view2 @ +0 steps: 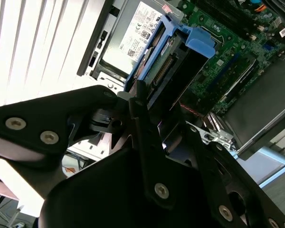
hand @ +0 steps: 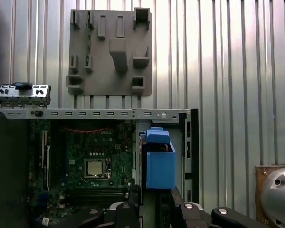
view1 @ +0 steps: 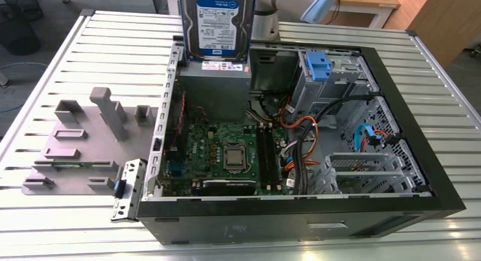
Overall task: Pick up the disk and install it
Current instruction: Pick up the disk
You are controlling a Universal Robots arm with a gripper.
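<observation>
The disk (view1: 218,21) hangs upright above the open computer case (view1: 301,219), its white-and-blue label facing the exterior camera. It sits just over the grey power-supply box (view1: 216,83) at the case's far end. In the second wrist view my gripper (view2: 156,102) is shut on the disk (view2: 168,59), whose blue bracket wraps its edges. In the first wrist view the disk (hand: 159,166) appears end-on as a blue block, held between the black fingers (hand: 129,202) over the case's edge.
A blue caddy (view1: 316,66) sits atop the metal drive bay inside the case. The green motherboard (view1: 225,154) and loose cables fill the case floor. A grey fixture plate (view1: 83,148) with upright blocks lies on the slatted table at the exterior view's left.
</observation>
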